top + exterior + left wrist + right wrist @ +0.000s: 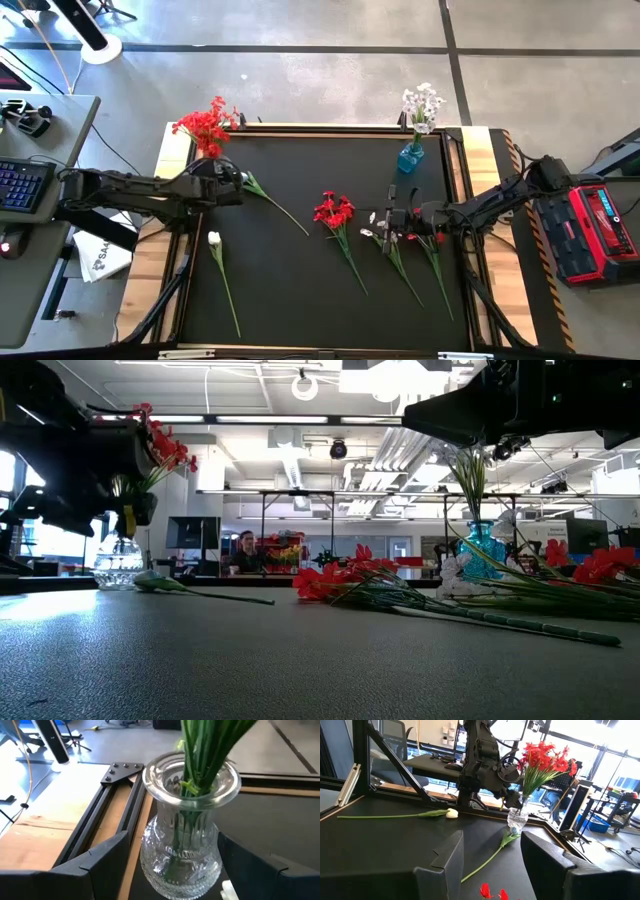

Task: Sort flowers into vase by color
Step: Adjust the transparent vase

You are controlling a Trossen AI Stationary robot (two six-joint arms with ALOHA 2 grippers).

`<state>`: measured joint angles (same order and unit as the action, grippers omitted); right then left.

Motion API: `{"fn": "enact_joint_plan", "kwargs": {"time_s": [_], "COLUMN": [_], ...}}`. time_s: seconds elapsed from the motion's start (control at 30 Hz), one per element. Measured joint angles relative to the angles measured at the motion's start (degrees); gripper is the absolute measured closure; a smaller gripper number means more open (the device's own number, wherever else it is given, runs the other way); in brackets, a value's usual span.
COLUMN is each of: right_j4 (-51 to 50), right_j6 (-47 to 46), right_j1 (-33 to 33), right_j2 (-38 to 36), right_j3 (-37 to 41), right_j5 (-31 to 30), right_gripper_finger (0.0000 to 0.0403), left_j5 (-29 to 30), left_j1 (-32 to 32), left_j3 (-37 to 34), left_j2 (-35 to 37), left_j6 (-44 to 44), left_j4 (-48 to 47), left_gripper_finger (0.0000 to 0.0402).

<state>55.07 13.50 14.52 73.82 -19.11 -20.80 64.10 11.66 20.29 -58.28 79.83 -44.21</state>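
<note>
Left gripper [243, 181] beside ribbed glass vase [182, 840]

clear vase [182, 840] blossoms cut off above, left pincer [236, 180] tips hidden overhead

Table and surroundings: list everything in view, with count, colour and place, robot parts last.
Clear vase: one, red flowers in it, far left corner.
Blue vase: one, white flowers in it, far right.
Loose red sprays: one at centre, one near the right gripper.
Loose white flowers: one at near left, one by the right gripper.
Green stem: one, beside the left gripper.
Keyboard: one, dark, left desk.
Red case: one, right edge.
Left gripper: open, at the clear vase.
Right gripper: open, over the right-hand flowers.
</note>
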Motion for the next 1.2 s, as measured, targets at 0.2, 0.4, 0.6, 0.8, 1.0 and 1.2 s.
{"fn": "enact_joint_plan", "kwargs": {"time_s": [0.2, 0.4, 0.6, 0.8, 1.0, 1.2], "right_j4": [0.0, 0.0, 0.0, 0.0, 0.0, 0.0], "right_j6": [0.0, 0.0, 0.0, 0.0, 0.0, 0.0], "right_j1": [0.0, 0.0, 0.0, 0.0, 0.0, 0.0], "right_j2": [0.0, 0.0, 0.0, 0.0, 0.0, 0.0], "right_j3": [0.0, 0.0, 0.0, 0.0, 0.0, 0.0], "right_j5": [0.0, 0.0, 0.0, 0.0, 0.0, 0.0], "right_gripper_finger": [0.0234, 0.0234, 0.0234, 0.0234, 0.0234, 0.0234], "left_j5": [2.8, 3.3, 3.4, 3.3, 3.3, 3.0], "left_j1": [0.0, -0.1, -0.1, -0.2, -1.6, -3.4], "left_j3": [-2.1, -2.7, -2.7, -2.7, -2.7, -2.7], "left_j2": [0.0, 0.0, 0.0, 0.0, 0.0, 0.1], "left_j6": [-0.1, -4.1, -6.0, -6.0, -6.0, -6.0], "left_j4": [3.7, 7.5, 8.8, 8.9, 8.9, 8.8], "left_gripper_finger": [0.0135, 0.0171, 0.0210, 0.0242, 0.0268, 0.0288]}}
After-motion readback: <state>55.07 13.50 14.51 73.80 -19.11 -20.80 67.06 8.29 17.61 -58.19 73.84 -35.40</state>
